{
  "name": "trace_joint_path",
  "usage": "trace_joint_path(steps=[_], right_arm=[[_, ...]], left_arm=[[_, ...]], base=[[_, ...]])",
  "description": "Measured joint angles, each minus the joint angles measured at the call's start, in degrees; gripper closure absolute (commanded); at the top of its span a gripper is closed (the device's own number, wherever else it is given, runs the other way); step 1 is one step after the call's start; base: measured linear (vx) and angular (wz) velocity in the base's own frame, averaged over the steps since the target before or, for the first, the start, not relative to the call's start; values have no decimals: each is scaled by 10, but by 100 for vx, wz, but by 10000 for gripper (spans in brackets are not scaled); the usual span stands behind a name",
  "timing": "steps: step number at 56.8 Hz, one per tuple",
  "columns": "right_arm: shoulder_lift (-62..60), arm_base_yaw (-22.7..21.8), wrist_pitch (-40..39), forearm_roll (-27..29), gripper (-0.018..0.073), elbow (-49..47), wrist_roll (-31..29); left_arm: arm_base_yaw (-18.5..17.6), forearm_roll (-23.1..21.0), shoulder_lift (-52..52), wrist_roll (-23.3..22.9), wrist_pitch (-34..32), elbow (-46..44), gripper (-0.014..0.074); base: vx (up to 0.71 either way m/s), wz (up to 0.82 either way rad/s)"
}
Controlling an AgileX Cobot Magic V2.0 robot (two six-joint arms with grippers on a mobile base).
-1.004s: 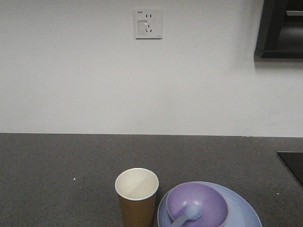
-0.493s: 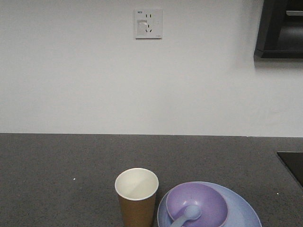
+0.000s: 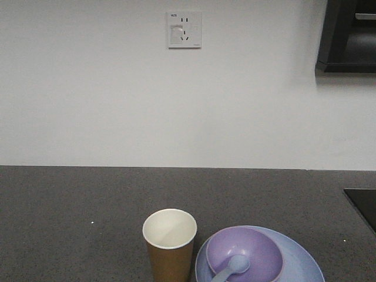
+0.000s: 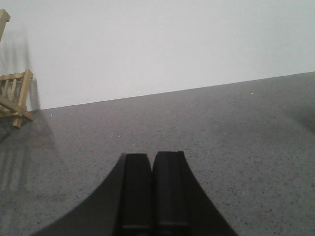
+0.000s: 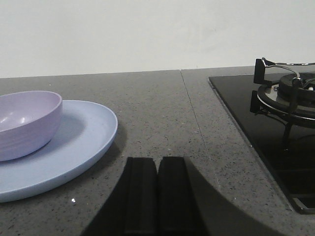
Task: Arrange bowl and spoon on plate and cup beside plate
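The lilac bowl (image 3: 245,254) sits on the pale blue plate (image 3: 302,261) at the counter's near edge, with the pale spoon (image 3: 234,265) lying inside the bowl. The brown paper cup (image 3: 170,243) stands upright just left of the plate. From the right wrist camera, the bowl (image 5: 24,123) and plate (image 5: 83,137) lie to the left of my right gripper (image 5: 157,160), which is shut and holds nothing. My left gripper (image 4: 152,156) is shut over bare counter, with none of the task's things in its view. Neither gripper shows in the front view.
A black gas hob with a metal pan support (image 5: 285,93) lies right of the plate; its corner (image 3: 363,202) shows in the front view. A wooden rack (image 4: 12,96) stands far left on the dark speckled counter (image 3: 88,194). A white wall with a socket (image 3: 184,29) backs the counter.
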Motion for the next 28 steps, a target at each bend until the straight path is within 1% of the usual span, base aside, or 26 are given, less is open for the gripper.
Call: trace_joint_path(steps=[28], right_arm=[[0,0,2,0,571,0,0]], left_arm=[[0,0,0,0,0,0,600]], base=[[0,0]])
